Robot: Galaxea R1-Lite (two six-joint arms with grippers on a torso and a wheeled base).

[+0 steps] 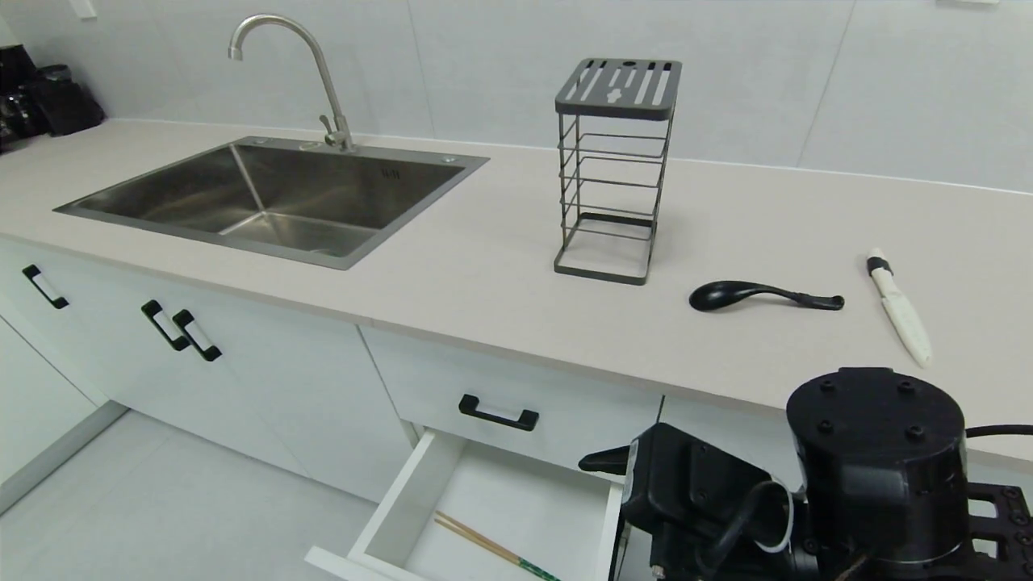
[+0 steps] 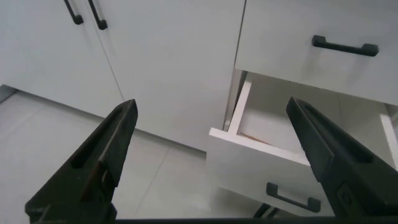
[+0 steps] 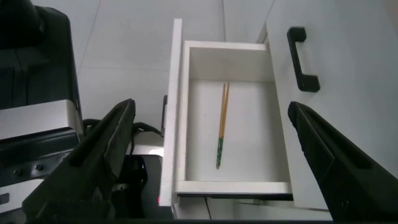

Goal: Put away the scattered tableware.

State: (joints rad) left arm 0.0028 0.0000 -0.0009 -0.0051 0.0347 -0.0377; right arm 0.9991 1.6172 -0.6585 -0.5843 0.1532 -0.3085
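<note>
A black spoon (image 1: 759, 295) lies on the counter right of the wire rack (image 1: 615, 169). A knife with a white handle (image 1: 897, 307) lies farther right. A pair of chopsticks (image 3: 222, 125) rests inside the open white drawer (image 3: 176, 112), also seen as chopsticks (image 1: 492, 547) in the drawer (image 1: 403, 492) below the counter. My right gripper (image 3: 211, 168) hangs open above that drawer with nothing between its fingers. My left gripper (image 2: 217, 168) is open too, low before the cabinet fronts, facing the drawer front (image 2: 261, 171).
A steel sink (image 1: 274, 198) with a tall faucet (image 1: 303, 68) is set in the counter at left. Black appliances (image 1: 40, 97) stand at the far left corner. Cabinet doors with black handles (image 1: 169, 327) run below; a shut drawer handle (image 1: 498, 413) sits above the open one.
</note>
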